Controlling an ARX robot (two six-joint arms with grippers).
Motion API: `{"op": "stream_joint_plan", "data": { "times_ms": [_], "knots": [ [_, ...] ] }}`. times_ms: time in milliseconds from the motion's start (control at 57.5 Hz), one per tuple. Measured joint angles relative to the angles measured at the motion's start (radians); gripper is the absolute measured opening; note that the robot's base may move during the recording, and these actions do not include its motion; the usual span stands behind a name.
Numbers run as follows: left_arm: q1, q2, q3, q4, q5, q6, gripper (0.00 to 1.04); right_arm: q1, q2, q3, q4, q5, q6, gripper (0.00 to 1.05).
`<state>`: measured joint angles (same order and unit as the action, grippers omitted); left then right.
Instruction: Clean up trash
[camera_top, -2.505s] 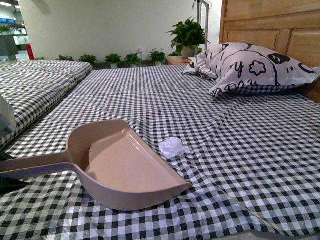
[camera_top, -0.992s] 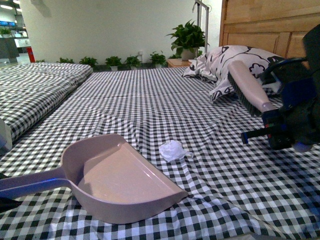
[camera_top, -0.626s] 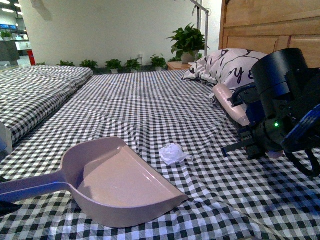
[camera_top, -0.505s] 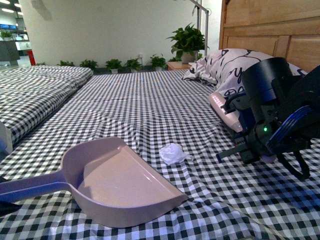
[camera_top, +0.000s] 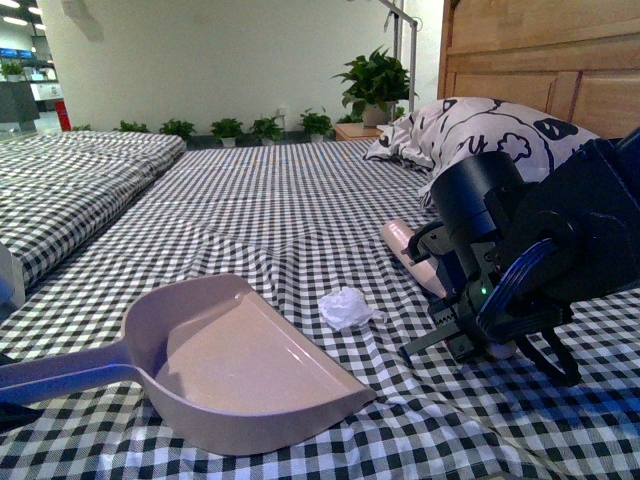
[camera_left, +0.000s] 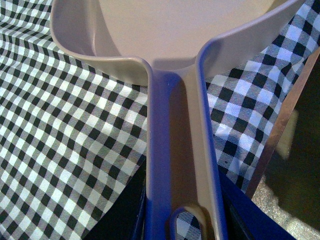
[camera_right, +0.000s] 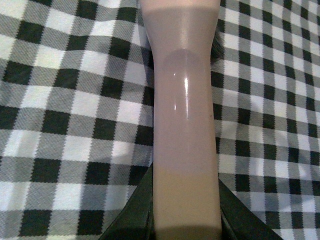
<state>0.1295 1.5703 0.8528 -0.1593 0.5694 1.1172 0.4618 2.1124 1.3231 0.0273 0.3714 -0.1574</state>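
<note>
The trash, a small crumpled white wad, lies on the checked bedsheet between the dustpan and the brush. The beige-pink dustpan rests on the sheet at the front left, its open mouth towards the wad. My left gripper is shut on the dustpan's handle; the gripper's black fingertips just show at the left edge of the front view. My right gripper is shut on the pink brush handle. In the front view the brush points low over the sheet just right of the wad, with the black right arm behind it.
A black-and-white patterned pillow lies at the back right against a wooden headboard. A second checked bed is on the left. Potted plants stand along the far wall. The bed's front edge is close to the dustpan handle.
The right arm has come in from the right and swung down with the brush, from up near the pillow to low beside the wad. The dustpan has shifted slightly; the wad has not moved.
</note>
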Motion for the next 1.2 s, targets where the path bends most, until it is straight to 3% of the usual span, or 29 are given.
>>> {"op": "stream_joint_plan", "data": {
  "times_ms": [157, 522, 818, 1044, 1201],
  "knots": [
    [0.000, 0.000, 0.000, 0.000, 0.000, 0.000, 0.27, 0.025, -0.019, -0.010, -0.040, -0.053, 0.016, 0.19],
    [0.000, 0.000, 0.000, 0.000, 0.000, 0.000, 0.27, 0.106, -0.240, -0.235, -0.125, -0.406, 0.063, 0.19],
    [0.000, 0.000, 0.000, 0.000, 0.000, 0.000, 0.27, 0.092, -0.435, -0.380, -0.141, -0.558, 0.093, 0.19],
    [0.000, 0.000, 0.000, 0.000, 0.000, 0.000, 0.27, 0.035, -0.497, -0.386, -0.117, -0.581, 0.117, 0.19],
    [0.000, 0.000, 0.000, 0.000, 0.000, 0.000, 0.27, -0.027, -0.491, -0.388, -0.029, -0.539, 0.117, 0.19]
  ]
}}
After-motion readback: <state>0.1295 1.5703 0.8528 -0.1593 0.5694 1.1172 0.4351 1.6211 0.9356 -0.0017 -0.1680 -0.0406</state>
